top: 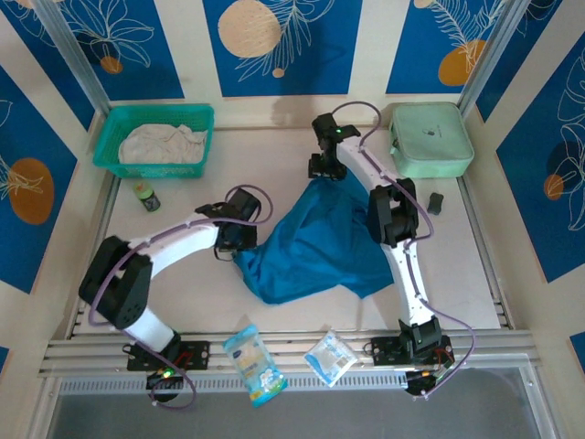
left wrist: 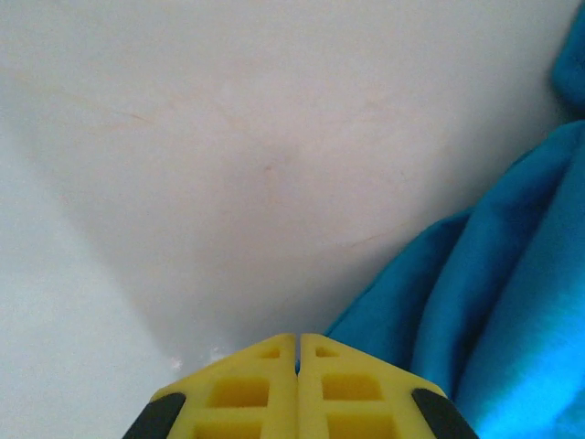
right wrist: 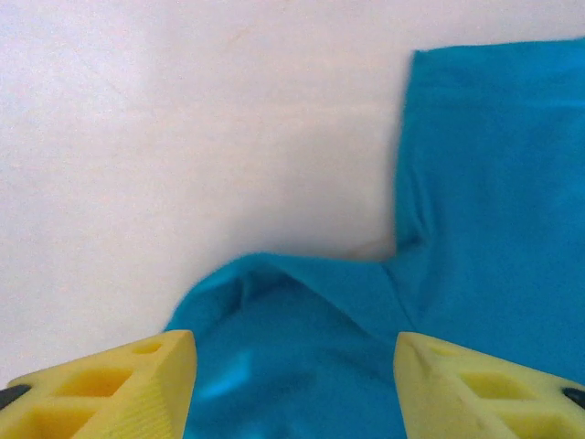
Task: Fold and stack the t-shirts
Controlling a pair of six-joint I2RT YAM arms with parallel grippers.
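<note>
Farthest left, at the back of the worktop (top: pixel 457 265), a green mesh basket (top: pixel 155 112) holds the off-white t-shirt (top: pixel 163 144), which lies bunched up inside it. Just in front of the basket stands a small bottle (top: pixel 146 196).

Next along, the left arm reaches in from the near left corner, and the left claw (top: pixel 236 245) sits low at the left edge of the blue t-shirt (top: pixel 315 242). In the left wrist view this claw (left wrist: pixel 298 343) is fully closed, its yellow fingers (left wrist: pixel 242 393) pressed flat together over bare worktop (left wrist: pixel 228 165). The blue cloth (left wrist: pixel 484 302) lies just beside them on the right. No cloth is seen between the fingers, and whether a thin edge is pinched cannot be told.

In the middle of the worktop the blue t-shirt lies spread out but rumpled, between the two arms. On the near edge in front of it lie two small packets, one (top: pixel 254 363) to the left of the other (top: pixel 331 357).

Further right, the right arm stretches from the near right corner along the shirt's right side, with the right claw (top: pixel 324 169) at the shirt's far end. In the right wrist view this claw (right wrist: pixel 292 343) stands wide open and grips nothing, its fingers (right wrist: pixel 110 384) hanging over a fold of the blue t-shirt (right wrist: pixel 494 183).

At the back right rests a pale green case (top: pixel 430 137), with a small dark thing (top: pixel 436 201) just in front of it.
</note>
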